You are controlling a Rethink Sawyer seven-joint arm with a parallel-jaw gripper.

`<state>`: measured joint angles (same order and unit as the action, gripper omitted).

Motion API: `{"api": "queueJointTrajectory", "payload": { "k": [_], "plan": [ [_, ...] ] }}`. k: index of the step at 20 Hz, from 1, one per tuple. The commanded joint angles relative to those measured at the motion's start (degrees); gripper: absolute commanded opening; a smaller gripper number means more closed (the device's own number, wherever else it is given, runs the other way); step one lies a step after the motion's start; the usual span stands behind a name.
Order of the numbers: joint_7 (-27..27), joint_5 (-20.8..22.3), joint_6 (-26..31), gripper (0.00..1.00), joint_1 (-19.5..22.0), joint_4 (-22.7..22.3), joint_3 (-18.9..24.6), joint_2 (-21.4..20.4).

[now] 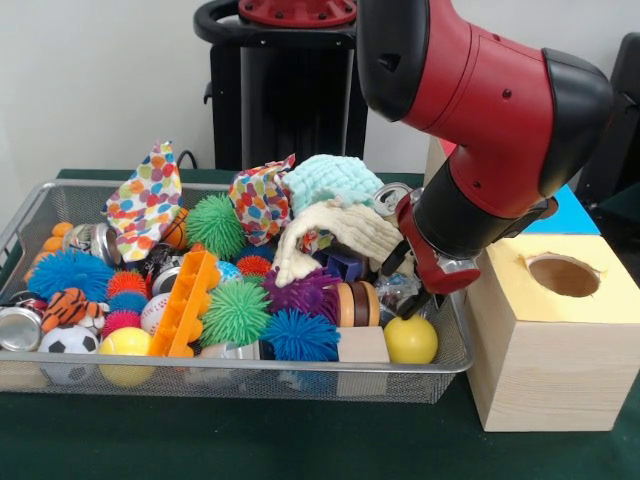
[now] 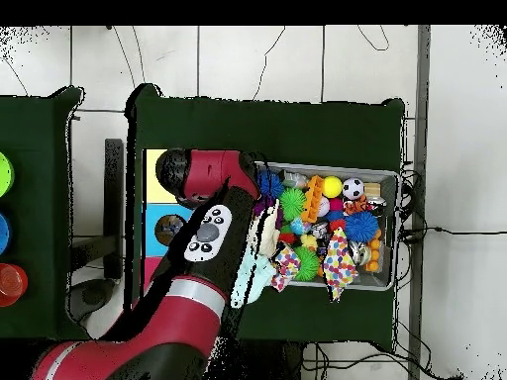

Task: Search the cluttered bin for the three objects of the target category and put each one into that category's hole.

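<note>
The wire mesh bin [image 1: 452, 361] is packed with toys and fills the table's left and middle; it also shows in the overhead view [image 2: 393, 180]. A silver can [image 1: 20, 328] lies at the bin's left end. A second can [image 1: 93, 240] lies at the back left by a spotted cloth. A third can's [image 1: 390, 197] pull-tab top shows at the back right, just beside my arm. My gripper [image 1: 412, 285] is down inside the bin's right end among the clutter, beside a yellow ball [image 1: 411, 341]. My arm hides it in the overhead view.
A wooden box [image 1: 530, 370] with a yellow top and a round hole [image 1: 565, 275] stands right of the bin. More coloured box tops [image 2: 168, 230] lie beside it. Spiky balls, an orange block [image 1: 185, 305], cloths [image 1: 335, 180] and wooden cubes [image 1: 362, 345] crowd the bin.
</note>
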<state>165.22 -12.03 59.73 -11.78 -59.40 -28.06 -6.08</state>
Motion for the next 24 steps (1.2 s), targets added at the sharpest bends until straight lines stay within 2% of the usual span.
{"api": "queueJointTrajectory", "payload": {
  "k": [1,8,12,14,15,18,24],
  "plan": [
    [7.59,-3.71,3.06,1.0,0.89,-6.89,8.88,4.08],
    [8.13,-3.74,2.43,1.0,0.84,-6.08,8.77,5.28],
    [8.17,-3.74,5.71,1.0,0.71,-6.05,8.5,4.84],
    [8.23,-3.44,4.57,1.0,0.34,-6.23,8.29,4.93],
    [7.88,-2.3,1.08,1.0,-0.31,-6.18,7.6,5.22],
    [10.67,-1.08,2.76,1.0,-2.43,-4.73,4.91,5.86],
    [10.62,-2.53,3.26,1.0,-2.73,-4.67,5.29,5.49]
  ]
}}
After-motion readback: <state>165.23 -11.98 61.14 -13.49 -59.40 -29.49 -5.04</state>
